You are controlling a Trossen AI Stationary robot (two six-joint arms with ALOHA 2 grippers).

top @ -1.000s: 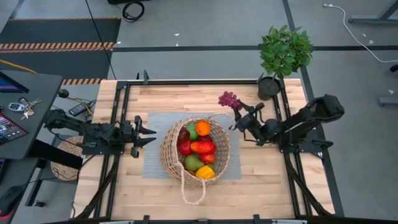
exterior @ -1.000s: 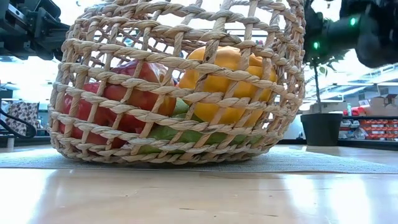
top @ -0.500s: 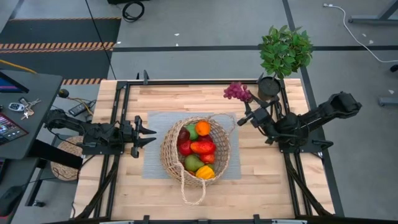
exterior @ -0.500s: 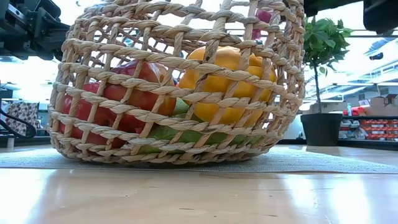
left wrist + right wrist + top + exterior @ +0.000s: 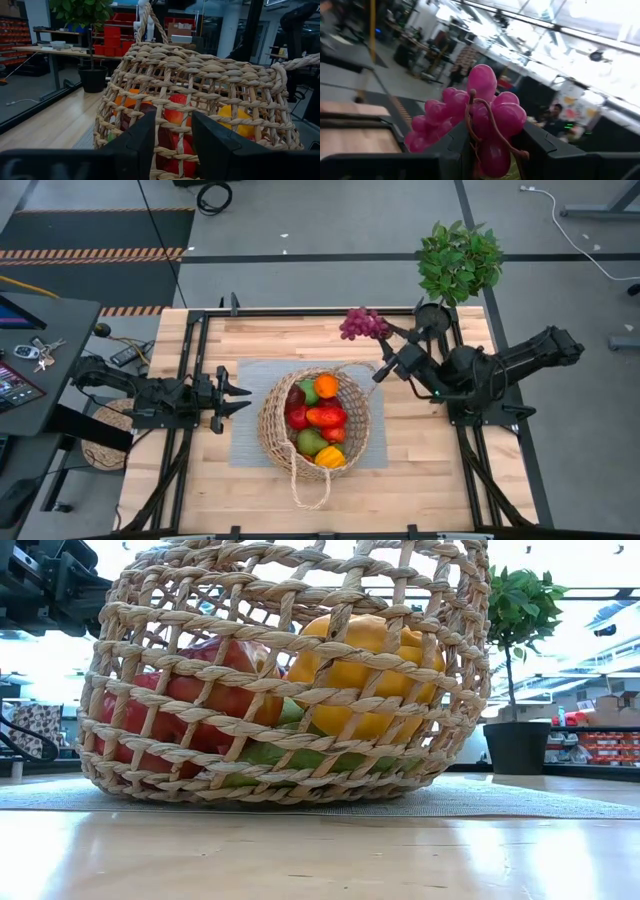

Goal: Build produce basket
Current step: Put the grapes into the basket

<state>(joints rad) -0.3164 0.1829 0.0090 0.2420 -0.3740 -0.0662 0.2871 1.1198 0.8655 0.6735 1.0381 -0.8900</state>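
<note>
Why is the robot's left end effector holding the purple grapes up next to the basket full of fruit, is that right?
Not quite: the right end effector holds the grapes, not the left one. The high view shows this, and the right wrist view shows its fingers shut on the stem. The left end effector waits partly open beside the basket, which does hold fruit.

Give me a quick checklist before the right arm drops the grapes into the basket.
1. Grip: right gripper shut on the grapes: ok.
2. Grapes above the basket opening: not ok, they hang beyond its far rim, toward the potted plant.
3. Room in the basket: ok, the produce lies below the rim.
4. Left gripper out of the way: ok, partly open, beside the basket.
5. Basket upright on the mat: ok.
</note>
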